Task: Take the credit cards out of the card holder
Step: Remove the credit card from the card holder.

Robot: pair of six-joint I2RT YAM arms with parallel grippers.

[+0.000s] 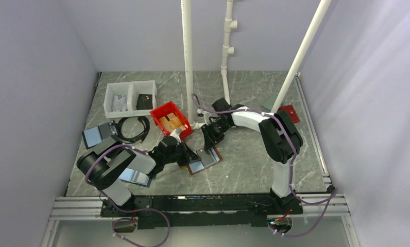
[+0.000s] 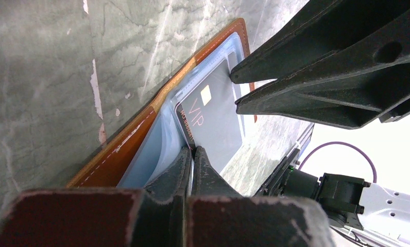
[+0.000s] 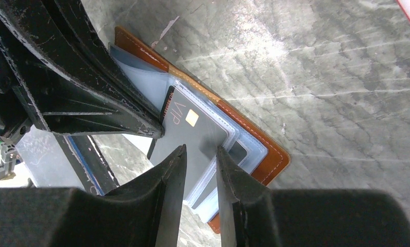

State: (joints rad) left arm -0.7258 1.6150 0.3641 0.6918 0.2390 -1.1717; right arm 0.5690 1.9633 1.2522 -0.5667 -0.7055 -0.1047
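Left gripper (image 2: 193, 150) clamps grey VIP card (image 2: 216, 121) for extraction; right gripper (image 3: 200, 152), fingers parted, apparently pins brown leather card holder (image 2: 120, 146) to desk (image 1: 254, 170).

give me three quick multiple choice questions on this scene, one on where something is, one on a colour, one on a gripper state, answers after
1. In the top view, where does the red bin lie from the card holder?
A) below and right
B) above and left
C) on top of it

2. What colour is the face of the VIP card?
A) grey
B) green
C) yellow

3. The left gripper is:
A) open, holding nothing
B) out of every view
C) shut on the VIP card's edge

Answers:
1 B, the bin sits higher in the picture and left of the open holder.
2 A, the face around the chip is plain grey.
3 C, both wrist views show its fingers pinched together on the card's edge.
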